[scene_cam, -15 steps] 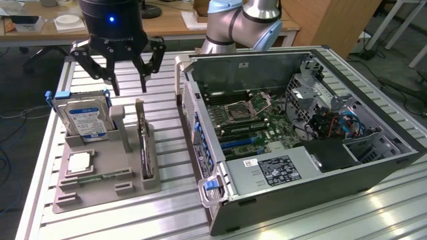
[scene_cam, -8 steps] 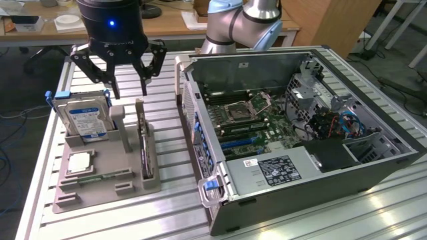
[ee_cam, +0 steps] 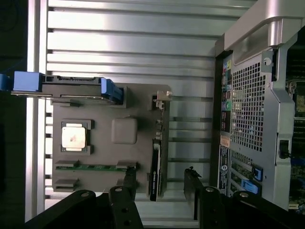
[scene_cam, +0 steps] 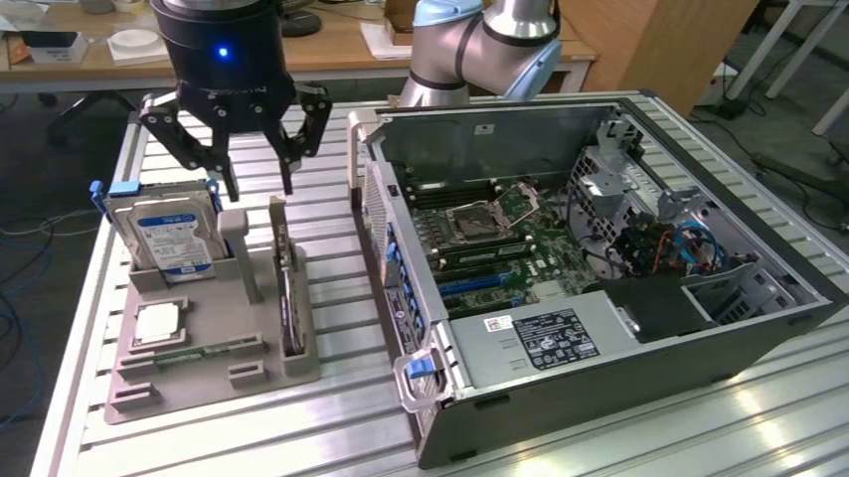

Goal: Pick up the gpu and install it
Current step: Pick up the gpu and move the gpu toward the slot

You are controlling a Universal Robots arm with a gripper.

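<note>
The gpu is a thin black card standing on edge in a slot of the grey holder tray, its silvery bracket end toward the far side. My gripper hangs open above the gpu, with nothing between its fingers. In the wrist view the gpu lies straight below, and the open gripper hangs well above it without touching it.
A blue-labelled hard drive stands in the tray beside the gpu, with a CPU chip lying flat and a memory stick standing on edge. The open computer case lies at the exterior view's right, motherboard and blue slots exposed.
</note>
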